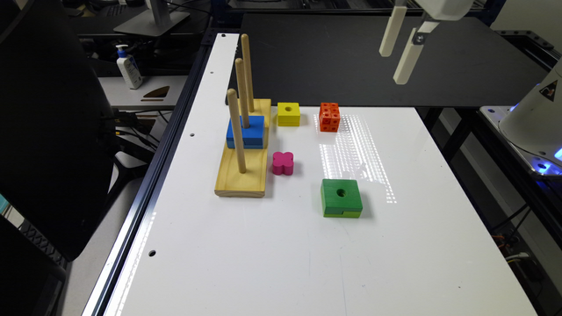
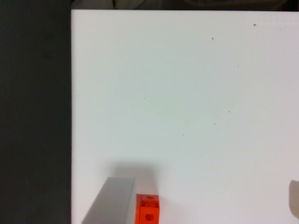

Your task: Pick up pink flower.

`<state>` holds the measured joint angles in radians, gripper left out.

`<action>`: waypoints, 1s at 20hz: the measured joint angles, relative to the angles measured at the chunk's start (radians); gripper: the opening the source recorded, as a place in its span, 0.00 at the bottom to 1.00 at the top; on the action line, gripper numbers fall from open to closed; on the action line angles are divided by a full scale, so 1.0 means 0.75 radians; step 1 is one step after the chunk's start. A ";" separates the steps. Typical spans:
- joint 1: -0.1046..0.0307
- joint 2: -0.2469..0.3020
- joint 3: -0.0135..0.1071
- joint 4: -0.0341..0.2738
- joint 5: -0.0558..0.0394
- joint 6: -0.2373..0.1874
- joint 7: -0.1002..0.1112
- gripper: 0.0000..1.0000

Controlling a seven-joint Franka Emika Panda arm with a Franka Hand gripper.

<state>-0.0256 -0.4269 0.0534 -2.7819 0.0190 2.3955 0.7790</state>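
Gripper [image 1: 398, 55] high above the far end of the white table [image 1: 307, 263], toward the exterior view's right, over the dark surface [image 1: 333, 61] behind it. Fingers [image 1: 392, 31] spread well apart, empty, touching nothing. In the wrist view, one grey finger [image 2: 112, 201] at the picture's edge beside the orange cube [image 2: 149, 210], a sliver of the other finger [image 2: 294, 198] far across, with bare white tabletop [image 2: 187, 102] between.

Pink flower [image 1: 282, 163] flat on the table, just beside the wooden base [image 1: 242, 175] on the exterior view's right, level with the nearest peg. Well apart from the gripper and far below it.

On the wooden base, three upright pegs [image 1: 236, 130] in a row running away from the camera. Blue block [image 1: 246, 131] threaded on the middle peg, resting on the base; nearest and farthest pegs bare.

Yellow block [image 1: 289, 114] with a round hole in its top, near the far end of the base, to the exterior view's right of it. Orange cube [image 1: 329, 116], studded, further right still, standing apart from the yellow block. Green block [image 1: 341, 198] with a round hole, nearer the camera, right of the pink flower and clear of it.

White bottle [image 1: 129, 66] with a blue pump on a side surface at the exterior view's left, off the table. White robot base [image 1: 533, 118] with blue lights at the exterior view's right edge.
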 joint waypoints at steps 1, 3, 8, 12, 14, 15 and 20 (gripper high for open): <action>0.001 0.009 0.001 0.007 0.000 0.000 0.002 1.00; 0.005 0.027 0.005 0.025 0.001 0.000 0.009 1.00; 0.007 0.067 0.021 0.065 0.008 0.000 0.017 1.00; 0.012 0.115 0.052 0.114 0.023 0.001 0.042 1.00; 0.012 0.148 0.071 0.142 0.023 0.001 0.063 1.00; 0.012 0.163 0.076 0.155 0.023 0.001 0.068 1.00; 0.012 0.232 0.084 0.223 0.023 0.002 0.077 1.00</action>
<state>-0.0163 -0.2530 0.1165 -2.6146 0.0365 2.3967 0.8366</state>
